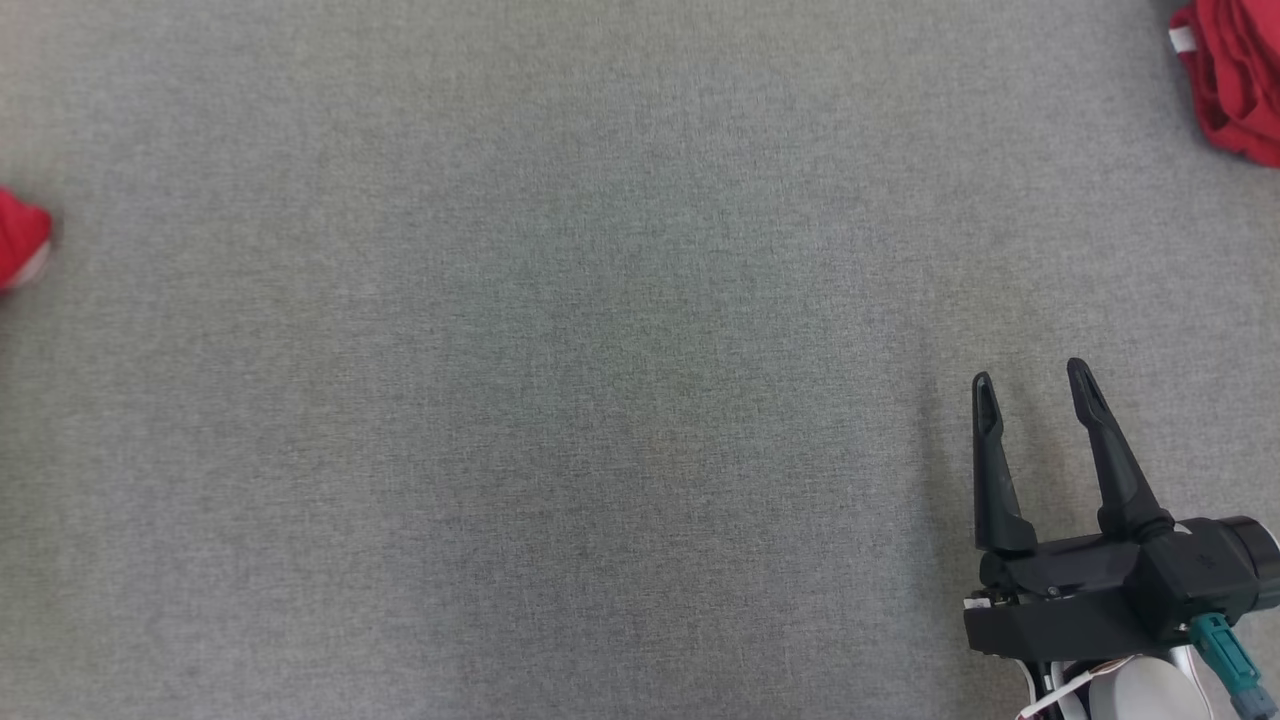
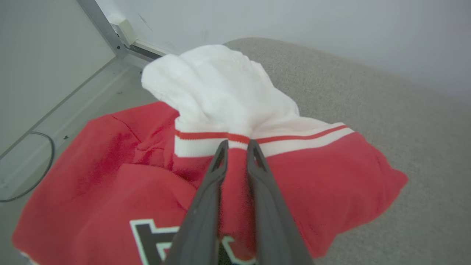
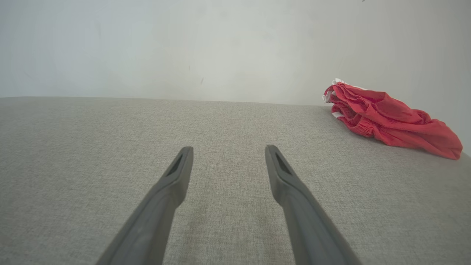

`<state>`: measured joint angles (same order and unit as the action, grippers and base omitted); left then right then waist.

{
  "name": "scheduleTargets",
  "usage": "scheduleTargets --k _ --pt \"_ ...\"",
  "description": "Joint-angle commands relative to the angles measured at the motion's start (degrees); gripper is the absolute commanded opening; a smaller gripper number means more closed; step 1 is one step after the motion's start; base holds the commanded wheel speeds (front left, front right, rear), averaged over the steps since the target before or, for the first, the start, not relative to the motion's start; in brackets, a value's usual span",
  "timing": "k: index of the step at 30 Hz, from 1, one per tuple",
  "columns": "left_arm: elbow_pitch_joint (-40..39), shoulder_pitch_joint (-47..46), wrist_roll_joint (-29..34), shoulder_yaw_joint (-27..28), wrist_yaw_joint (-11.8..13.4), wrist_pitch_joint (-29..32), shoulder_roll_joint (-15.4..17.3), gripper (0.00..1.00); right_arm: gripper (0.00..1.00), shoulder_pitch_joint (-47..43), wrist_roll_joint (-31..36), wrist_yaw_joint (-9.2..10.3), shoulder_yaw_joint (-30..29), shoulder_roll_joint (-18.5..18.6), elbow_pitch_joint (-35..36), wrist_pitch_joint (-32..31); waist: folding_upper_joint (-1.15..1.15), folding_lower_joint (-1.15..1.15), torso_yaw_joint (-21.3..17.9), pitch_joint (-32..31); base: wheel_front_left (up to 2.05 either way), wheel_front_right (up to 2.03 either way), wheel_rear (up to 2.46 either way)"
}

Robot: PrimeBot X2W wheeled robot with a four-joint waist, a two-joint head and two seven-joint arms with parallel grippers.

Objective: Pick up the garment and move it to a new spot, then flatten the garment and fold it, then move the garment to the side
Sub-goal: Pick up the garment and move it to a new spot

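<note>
Grey cloth surface [image 1: 600,350], head view: red garment [image 1: 20,245] at left edge, right gripper [image 1: 1030,378] splayed open by right edge; left wrist: left gripper [image 2: 237,145] pinches garment's red fold, bulk lying crosswise, white sleeve [image 2: 217,88] pointing away; right wrist: second red heap [image 3: 390,119], far right corner.

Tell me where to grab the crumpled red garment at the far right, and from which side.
Probably the raised ridge of folds on the crumpled red garment, near its white-trimmed end: cloth stands up there, while the other end lies thin and flat. Come from the near side with the open right gripper; the wall stands behind it.
</note>
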<state>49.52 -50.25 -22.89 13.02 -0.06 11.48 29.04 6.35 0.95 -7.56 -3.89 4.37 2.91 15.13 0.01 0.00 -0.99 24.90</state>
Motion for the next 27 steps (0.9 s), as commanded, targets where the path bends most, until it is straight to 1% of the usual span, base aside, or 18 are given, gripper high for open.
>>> scheduleTargets --k 1,4,7,13,16,19,20,25,27 --pt "-0.9 -0.7 0.3 0.1 -0.5 -2.0 0.1 0.0 1.0 0.0 0.0 0.16 0.1 -0.1 -0.2 0.0 -0.01 0.0 0.3 -0.6 0.0 0.0 0.0" --pt "-3.4 -2.2 0.0 0.1 -1.7 -7.4 -0.2 0.0 1.0 -0.1 -0.1 0.16 0.3 -0.3 -0.5 0.0 -0.01 0.0 0.7 -1.8 0.0 0.0 0.0" --pt "-5.3 -3.8 0.4 -1.0 -3.5 -10.8 -0.3 0.0 1.0 0.0 -0.4 0.17 0.6 -0.4 -1.3 0.0 -0.01 0.0 0.9 -3.0 0.0 0.0 0.0" --pt "-11.2 -8.4 0.8 -4.6 -5.9 -14.3 -1.7 0.0 1.0 0.2 -1.3 0.17 1.4 -0.8 -2.6 0.0 -0.01 0.0 -0.3 -5.6 0.0 0.0 0.0" --pt "-15.5 -10.0 0.8 -6.9 -6.5 -14.6 -3.1 0.0 1.0 -0.2 -2.0 0.17 1.8 -1.2 -3.3 0.0 -0.01 0.0 -1.7 -7.2 0.0 0.0 0.0" --pt "-20.7 -11.0 0.4 -9.3 -6.7 -13.4 -5.1 0.0 1.0 -0.5 -2.7 0.17 2.1 -1.4 -4.0 0.0 -0.01 0.0 -3.6 -8.6 0.0 0.0 0.0" --pt "-20.7 -11.0 0.4 -9.3 -6.7 -13.4 -5.1 0.0 1.0 -0.5 -2.7 0.17 2.1 -1.4 -4.0 0.0 -0.01 0.0 -3.6 -8.6 0.0 0.0 0.0" --pt "-29.5 -10.6 -0.5 -13.5 -7.0 -10.3 -9.0 0.0 1.0 -0.7 -3.5 0.16 2.8 -1.6 -4.9 0.0 -0.01 0.0 -7.5 -10.4 0.0 0.0 0.0" --pt "-32.6 -9.4 -0.3 -15.2 -6.6 -9.1 -10.7 0.0 1.0 -0.9 -4.5 0.17 3.0 -1.6 -5.2 0.0 -0.01 0.0 -9.0 -10.8 0.0 0.0 0.0"
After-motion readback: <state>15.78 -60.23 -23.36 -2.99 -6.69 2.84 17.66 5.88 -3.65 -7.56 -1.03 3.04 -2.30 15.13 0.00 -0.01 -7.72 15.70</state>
